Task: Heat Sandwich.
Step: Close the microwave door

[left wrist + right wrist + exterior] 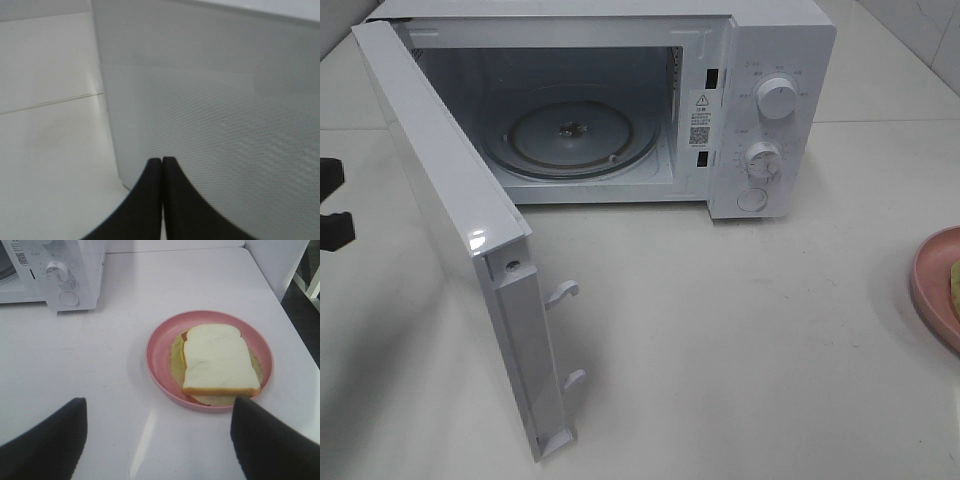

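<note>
- Your sandwich (217, 360): white bread slice on top with a tan crust line around it, pale yellow-green leafy filling sticking out at the sides, and a thin strip of red at one corner.
- It lies flat on the pink plate (159, 347) and is smaller than it; plate rim shows all round.
- Location: plate sits on the white counter (740, 340) at its right edge, well apart from the microwave (770, 110), which stands toward the far edge.
- Orientation: long axis runs roughly from the far edge toward the near edge of the counter. The domed end of the slice points toward the far side, the square end toward the near side.
- Right fingers (45, 440): spread wide, holding nothing, hovering short of the plate.
- Left fingers (155, 200): pressed together, nothing between them, close against the outer face of the microwave door (450, 230).
- View differences: the high view only catches a sliver of plate and sandwich at the right edge, but shows the door swung open and the glass turntable (570, 135) inside.
- Right wrist view gives you the whole sandwich plus the microwave's knob panel.
- Left wrist view shows only door mesh and counter.
</note>
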